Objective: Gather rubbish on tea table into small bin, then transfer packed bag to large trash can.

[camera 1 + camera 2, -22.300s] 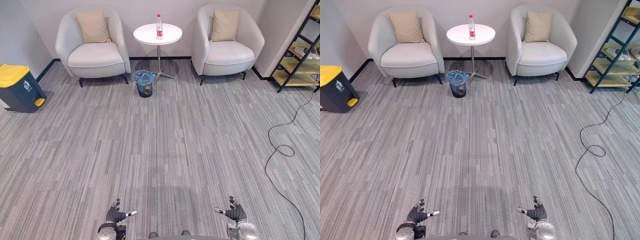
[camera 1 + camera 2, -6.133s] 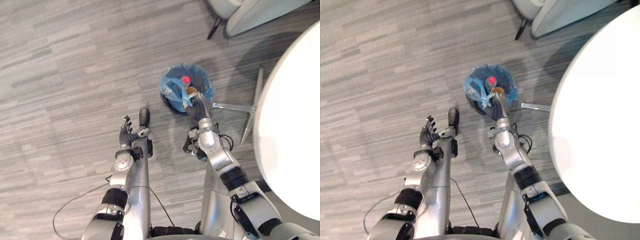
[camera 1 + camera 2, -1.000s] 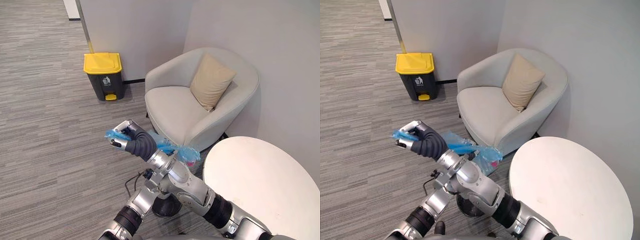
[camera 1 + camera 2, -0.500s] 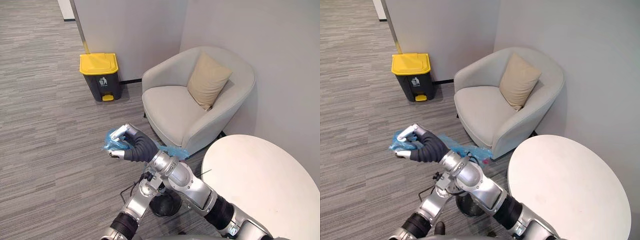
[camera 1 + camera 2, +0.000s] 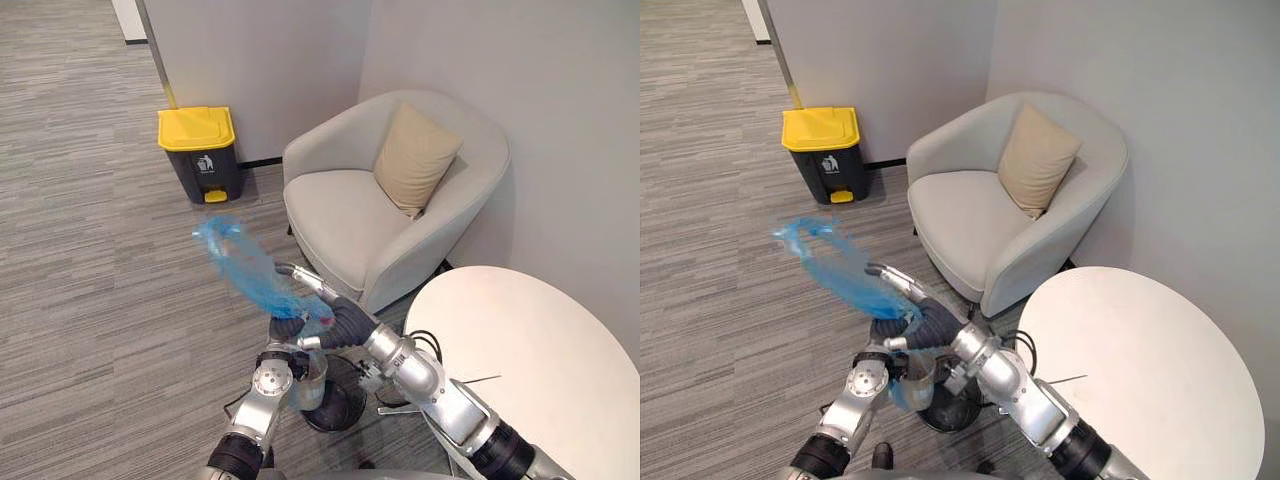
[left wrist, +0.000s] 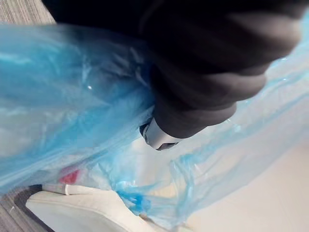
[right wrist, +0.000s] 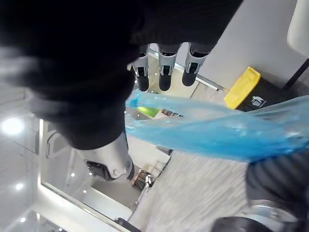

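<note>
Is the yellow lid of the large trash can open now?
No, the yellow lid lies flat and closed on the large trash can, which stands beside the armchair.

An office lounge or waiting area is suggested. The floor is covered with grey striped carpet [image 5: 90, 250], and a pale armchair [image 5: 350, 215] with a beige cushion [image 5: 417, 160] is set against a plain wall [image 5: 270, 60]. A round white table [image 5: 530, 350] is placed near it, and a yellow-lidded bin [image 5: 203, 155] is stood by the wall.
</note>
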Robot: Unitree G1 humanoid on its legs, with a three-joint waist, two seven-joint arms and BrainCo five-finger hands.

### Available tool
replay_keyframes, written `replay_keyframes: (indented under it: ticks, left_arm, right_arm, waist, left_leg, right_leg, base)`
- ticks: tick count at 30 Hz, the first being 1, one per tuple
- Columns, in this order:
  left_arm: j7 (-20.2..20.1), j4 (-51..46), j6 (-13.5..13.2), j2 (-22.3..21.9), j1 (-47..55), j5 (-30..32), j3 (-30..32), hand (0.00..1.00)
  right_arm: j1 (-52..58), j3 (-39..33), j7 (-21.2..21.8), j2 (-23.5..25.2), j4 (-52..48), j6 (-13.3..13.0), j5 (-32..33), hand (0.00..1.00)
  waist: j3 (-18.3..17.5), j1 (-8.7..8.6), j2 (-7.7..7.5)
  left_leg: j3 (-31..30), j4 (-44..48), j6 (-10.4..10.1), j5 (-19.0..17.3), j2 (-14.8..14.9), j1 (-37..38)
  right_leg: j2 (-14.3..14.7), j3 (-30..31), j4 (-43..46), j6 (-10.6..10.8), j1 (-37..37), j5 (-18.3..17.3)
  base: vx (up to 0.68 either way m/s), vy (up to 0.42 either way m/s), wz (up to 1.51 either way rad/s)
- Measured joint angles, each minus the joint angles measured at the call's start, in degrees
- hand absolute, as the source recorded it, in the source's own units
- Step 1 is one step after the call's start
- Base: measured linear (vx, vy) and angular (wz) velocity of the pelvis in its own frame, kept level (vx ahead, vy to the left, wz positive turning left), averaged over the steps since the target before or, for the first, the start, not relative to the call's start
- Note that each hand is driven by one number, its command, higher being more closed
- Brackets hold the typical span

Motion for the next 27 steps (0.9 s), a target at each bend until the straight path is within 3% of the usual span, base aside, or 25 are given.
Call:
replay_keyframes:
  ticks: [8,13,19,27]
  left_arm:
    - [-0.06,2.26,-0.56,1.06,1.48,-1.02,2.28,1.0]
    - [-0.73,2.66,-0.73,1.86,3.95,-1.04,5.21,1.0]
    - [-3.97,6.22,-1.31,2.59,7.27,-0.91,8.9,1.0]
    - [-7.77,10.96,-1.4,3.28,11.72,1.19,11.42,1.0]
  right_arm:
    - [5.46,-6.81,-0.58,-1.7,0.05,-0.74,-6.36,0.0]
    - [11.02,-15.78,-2.83,1.75,2.91,-1.62,-6.08,0.0]
    - [14.13,-25.5,-3.02,8.64,18.32,-0.99,-0.48,0.0]
    - [15.23,-33.43,-4.16,11.69,34.6,0.75,4.49,0.0]
  waist:
    - [0.84,-0.1,0.47]
    - [1.21,-0.28,1.02]
    - [1.76,-1.58,2.03]
    - [1.99,-1.58,3.73]
  left_leg:
    - [0.24,0.0,0.07,-0.06,-0.03,0.23]
    - [0.28,0.0,0.04,-0.06,-0.06,0.24]
    - [0.29,-0.01,-0.07,-0.22,-0.18,0.24]
    - [0.18,-0.01,-0.27,-0.67,-0.23,0.2]
  right_leg:
    - [-0.07,0.21,0.03,0.0,0.08,0.0]
    - [-0.05,0.2,-0.07,-0.01,0.09,0.01]
    - [-0.15,0.15,-0.55,-0.01,0.22,0.02]
    - [-0.13,-0.15,-1.49,0.04,0.41,-0.02]
  base:
    - [0.0,0.0,0.0]
    - [0.0,0.0,0.0]
    - [0.0,0.0,0.0]
    - [0.0,0.0,0.0]
